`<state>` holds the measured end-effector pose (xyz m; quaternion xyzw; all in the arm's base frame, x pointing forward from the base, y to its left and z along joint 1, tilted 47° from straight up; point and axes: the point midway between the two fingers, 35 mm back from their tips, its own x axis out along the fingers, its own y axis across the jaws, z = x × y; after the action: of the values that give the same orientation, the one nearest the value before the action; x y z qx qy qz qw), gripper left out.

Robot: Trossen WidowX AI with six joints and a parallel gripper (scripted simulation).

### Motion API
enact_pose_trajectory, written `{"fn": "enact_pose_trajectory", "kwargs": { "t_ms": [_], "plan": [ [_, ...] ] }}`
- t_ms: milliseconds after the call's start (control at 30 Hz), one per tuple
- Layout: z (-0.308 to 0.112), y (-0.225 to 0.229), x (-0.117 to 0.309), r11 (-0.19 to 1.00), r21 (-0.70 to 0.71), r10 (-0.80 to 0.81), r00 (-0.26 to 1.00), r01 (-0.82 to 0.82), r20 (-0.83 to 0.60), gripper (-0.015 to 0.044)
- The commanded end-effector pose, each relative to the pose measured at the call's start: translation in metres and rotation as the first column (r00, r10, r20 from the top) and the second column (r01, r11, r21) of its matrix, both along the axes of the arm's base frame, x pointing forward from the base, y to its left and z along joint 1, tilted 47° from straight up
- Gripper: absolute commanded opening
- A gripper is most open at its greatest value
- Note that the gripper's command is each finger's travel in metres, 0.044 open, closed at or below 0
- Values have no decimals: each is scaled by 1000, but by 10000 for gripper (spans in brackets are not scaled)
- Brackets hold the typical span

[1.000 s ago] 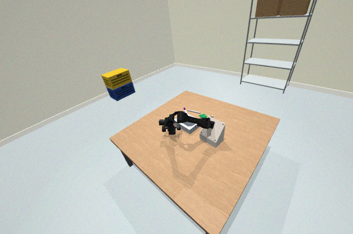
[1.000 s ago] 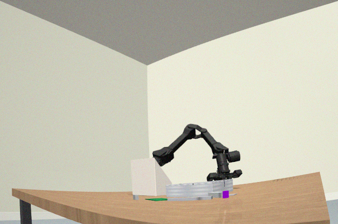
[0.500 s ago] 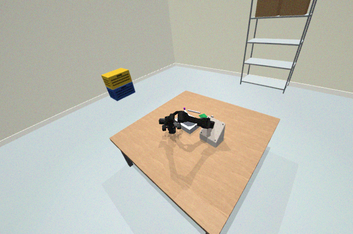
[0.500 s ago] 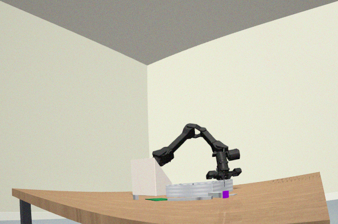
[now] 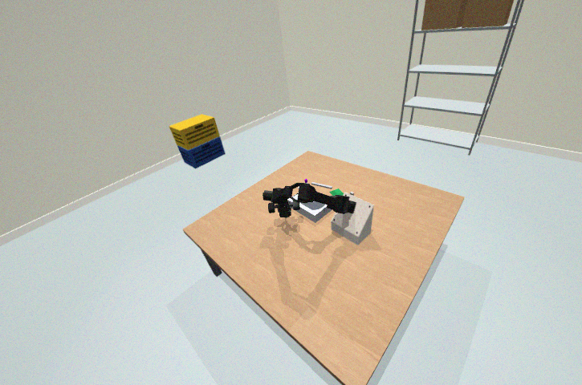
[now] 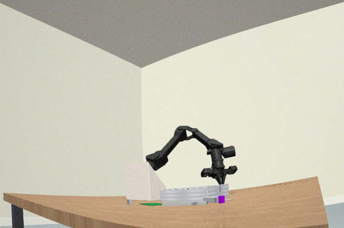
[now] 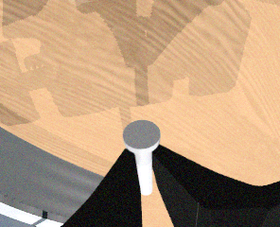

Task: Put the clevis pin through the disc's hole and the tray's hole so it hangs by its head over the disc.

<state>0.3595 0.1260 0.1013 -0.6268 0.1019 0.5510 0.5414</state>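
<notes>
1. Our gripper [image 5: 282, 209] [image 6: 221, 184] [image 7: 142, 154] is clamped on the clevis pin [image 7: 144, 158], its two fingers closing in on the shank from either side.
2. The pin's round head sits right at our fingertips, its flat grey face showing to the wrist camera, and the pale shank runs from it between the fingers.
3. Just beside our hand, on the side toward the arm's base, we have the rimmed steel tray [image 5: 315, 218] [image 6: 185, 195] [image 7: 36, 165]; the pin is outside it. We cannot make out the disc surely.
4. Below our hand spreads the wooden table [image 5: 323, 272] [image 6: 271, 204] [image 7: 225, 113], with the gripper's shadow on it.
5. From our hand the black arm [image 5: 325, 200] [image 6: 172, 145] arches over to the pale wedge-shaped base [image 5: 366, 227] [image 6: 137, 181].
6. Across the tray from our hand lie a slim grey bar [image 5: 321, 184] [image 6: 184, 203], a small purple block [image 5: 306, 180] [image 6: 221, 199] near one end of it, and a flat green piece [image 5: 336, 192] [image 6: 152, 204] near the other.
7. Well apart from our hand, off the table, we see a yellow crate [image 5: 196, 131] stacked on a blue crate [image 5: 205, 153].
</notes>
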Motion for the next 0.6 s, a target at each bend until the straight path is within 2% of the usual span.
{"fn": "enact_pose_trajectory", "kwargs": {
  "t_ms": [0,300,567],
  "plan": [
    [12,-9,0,1000,3,2,1000,-2,13,0],
    [10,-12,-1,1000,7,-18,1000,18,-9,0],
    [-3,-26,-3,973,75,-202,965,217,-169,0]
  ]
}}
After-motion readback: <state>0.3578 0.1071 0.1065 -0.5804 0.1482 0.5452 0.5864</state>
